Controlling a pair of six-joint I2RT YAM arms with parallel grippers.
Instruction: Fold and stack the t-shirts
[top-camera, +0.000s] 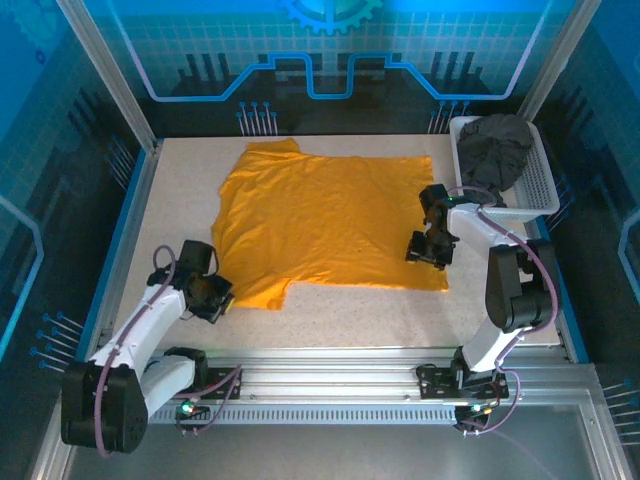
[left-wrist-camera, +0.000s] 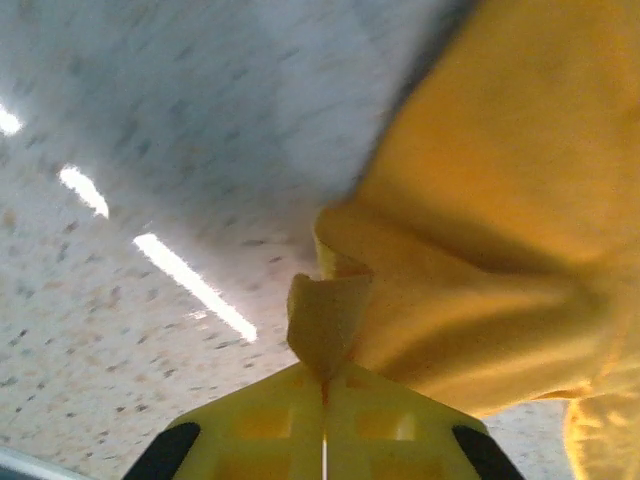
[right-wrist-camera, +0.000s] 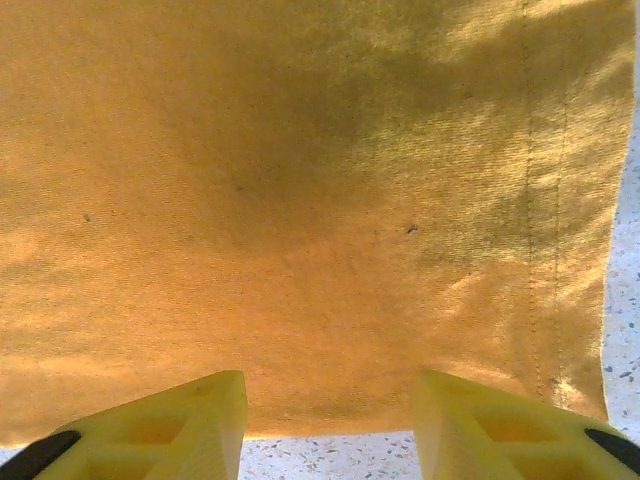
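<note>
The orange-yellow t-shirt (top-camera: 330, 220) lies spread flat across the speckled table (top-camera: 180, 200), with the left gripper (left-wrist-camera: 323, 375) at its near left corner, jaws pinched together on a small fold of the cloth. The right gripper (right-wrist-camera: 328, 385) hangs over the shirt's near right hem, jaws spread apart with nothing between them. Off the shirt's far right corner, the charcoal t-shirt (top-camera: 493, 145) sits bundled in the white mesh basket (top-camera: 540, 185).
</note>
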